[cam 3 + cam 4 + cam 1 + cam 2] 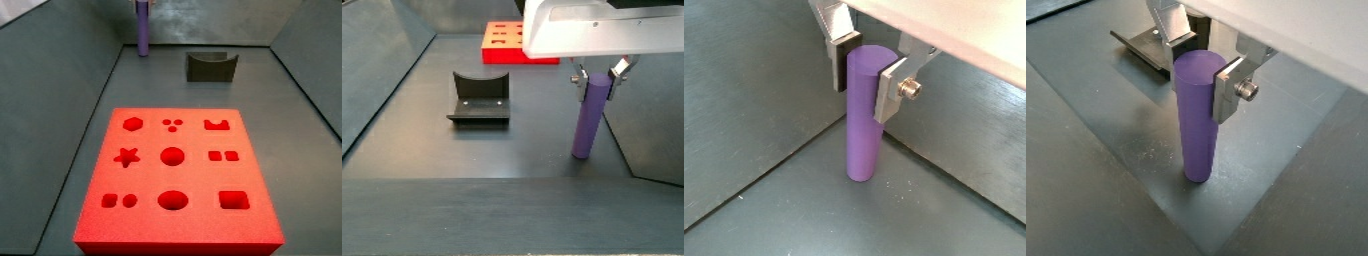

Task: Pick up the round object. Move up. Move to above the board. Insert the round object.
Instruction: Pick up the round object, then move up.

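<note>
The round object, a slim purple rod (865, 120), stands upright on the dark floor near a back corner. It shows in both wrist views (1197, 120) and both side views (143, 30) (587, 120). My gripper (865, 65) is at its top end, with one silver finger on each side and the pads against the rod (1204, 65) (596, 75). The rod's bottom end rests on the floor. The board, a thick red block with shaped cut-outs (174, 235), lies far from the rod; all of it shows in a side view (505, 55).
The dark fixture with a curved notch (209, 66) stands on the floor between the rod and the board, and shows in a side view (478, 100) and behind the fingers in a wrist view (1146, 50). Grey walls (60, 60) enclose the floor.
</note>
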{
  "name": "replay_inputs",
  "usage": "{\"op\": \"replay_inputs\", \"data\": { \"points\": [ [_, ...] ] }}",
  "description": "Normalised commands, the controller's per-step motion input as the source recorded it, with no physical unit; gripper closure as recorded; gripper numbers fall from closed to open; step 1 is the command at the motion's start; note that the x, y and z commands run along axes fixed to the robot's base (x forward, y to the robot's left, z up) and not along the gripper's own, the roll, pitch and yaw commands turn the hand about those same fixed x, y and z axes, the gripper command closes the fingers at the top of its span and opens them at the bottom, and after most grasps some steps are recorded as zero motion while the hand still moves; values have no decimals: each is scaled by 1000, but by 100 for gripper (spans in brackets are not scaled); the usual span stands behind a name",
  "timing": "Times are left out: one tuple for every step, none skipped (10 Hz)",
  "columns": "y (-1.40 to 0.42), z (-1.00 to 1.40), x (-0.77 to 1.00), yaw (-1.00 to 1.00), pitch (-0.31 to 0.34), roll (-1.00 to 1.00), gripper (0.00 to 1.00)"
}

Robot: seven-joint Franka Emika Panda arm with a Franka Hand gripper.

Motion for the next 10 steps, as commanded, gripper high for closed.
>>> {"op": "replay_inputs", "data": {
  "points": [
    [0, 0, 0, 0, 0, 0, 100],
    [0, 0, 0, 0, 0, 0, 100],
    [0, 0, 0, 0, 0, 0, 100],
    [0, 0, 0, 0, 0, 0, 100],
    [0, 0, 0, 0, 0, 0, 100],
    [0, 0, 0, 0, 0, 0, 100],
    [0, 0, 0, 0, 0, 0, 100],
    [0, 833, 0, 0, 0, 0, 100],
    [31, 815, -6, 13, 11, 3, 100],
    [35, 677, -22, 7, 61, 15, 100]
  ]
}}
